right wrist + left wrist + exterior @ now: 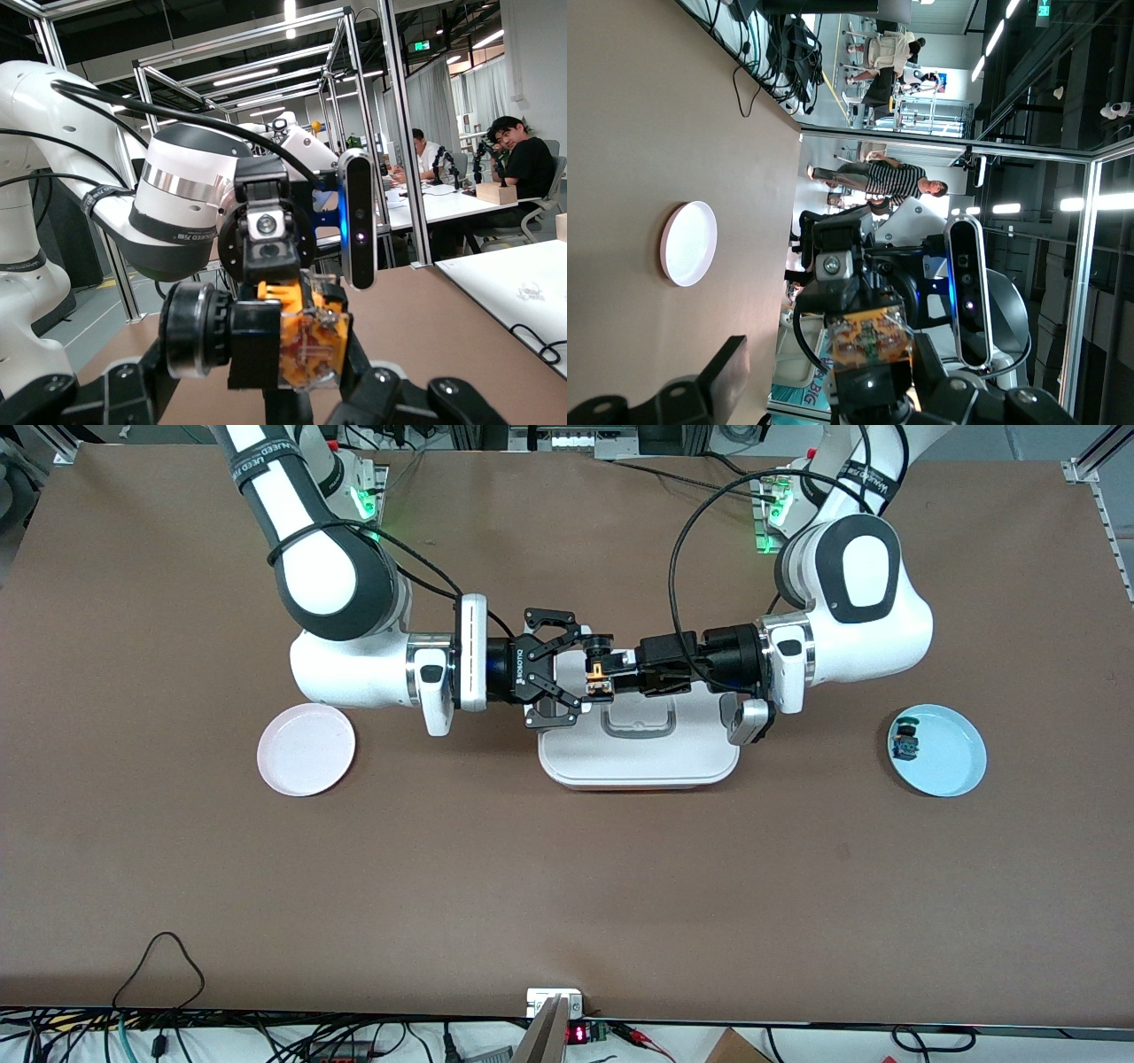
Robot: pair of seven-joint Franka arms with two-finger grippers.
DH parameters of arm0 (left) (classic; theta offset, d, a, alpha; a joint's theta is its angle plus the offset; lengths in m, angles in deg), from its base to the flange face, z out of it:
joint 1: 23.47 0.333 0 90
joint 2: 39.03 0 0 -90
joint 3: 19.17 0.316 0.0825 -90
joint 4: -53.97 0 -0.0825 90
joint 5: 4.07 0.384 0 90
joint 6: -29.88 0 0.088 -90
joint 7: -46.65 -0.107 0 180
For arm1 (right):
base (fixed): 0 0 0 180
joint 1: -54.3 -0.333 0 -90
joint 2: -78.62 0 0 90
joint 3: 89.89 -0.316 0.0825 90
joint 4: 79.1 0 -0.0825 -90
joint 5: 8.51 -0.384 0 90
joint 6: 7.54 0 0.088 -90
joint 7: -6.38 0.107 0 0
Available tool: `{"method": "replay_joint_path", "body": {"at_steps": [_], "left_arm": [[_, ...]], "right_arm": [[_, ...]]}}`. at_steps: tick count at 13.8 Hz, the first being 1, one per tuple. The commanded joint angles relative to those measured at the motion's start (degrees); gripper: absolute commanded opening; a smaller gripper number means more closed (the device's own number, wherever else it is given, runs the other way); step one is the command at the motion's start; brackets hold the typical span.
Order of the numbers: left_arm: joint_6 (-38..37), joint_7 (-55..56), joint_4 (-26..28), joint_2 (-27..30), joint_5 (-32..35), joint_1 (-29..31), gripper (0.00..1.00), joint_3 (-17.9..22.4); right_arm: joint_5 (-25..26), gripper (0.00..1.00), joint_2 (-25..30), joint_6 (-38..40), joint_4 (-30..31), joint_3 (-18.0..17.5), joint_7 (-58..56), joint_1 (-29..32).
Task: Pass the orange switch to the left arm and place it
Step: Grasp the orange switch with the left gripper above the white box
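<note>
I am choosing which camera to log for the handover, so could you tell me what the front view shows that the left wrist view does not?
Only the front view shows the box under both hands and the blue plate holding a second small switch. Unlike the front view, the left wrist view shows the room and people past the table's edge. Both show the orange switch and the pink plate.

You had the front camera high across the table, looking down at both arm bases, with the box about midway along the table. Your left wrist camera looked sideways along the tabletop from above the box, very close to the orange switch, taking in the pink plate toward the right arm's end. Your right wrist camera faced the opposite way, equally close to that switch. All three views shared the switch over the box.
</note>
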Motion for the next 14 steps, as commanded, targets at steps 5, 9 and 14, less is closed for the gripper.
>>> {"method": "replay_joint_path", "body": {"at_steps": [5,9,14], "left_arm": [[0.4,-1.88,-2.05,-1.48,-1.8,-0.26,0.37,-0.51],[0.4,-1.79,-2.14,-1.57,-1.8,-0.78,0.36,-0.6],[0.31,-1.62,-2.4,-1.65,-1.8,-0.79,0.27,-0.6]], "right_arm": [[-1.1,0.0,0.16,0.57,-0.01,0.48,-0.91,-0.44],[-1.27,0.0,0.16,0.57,-0.01,0.48,-0.91,-0.53],[-1.45,0.99,0.16,0.48,0.25,0.48,0.05,-0.53]]}}
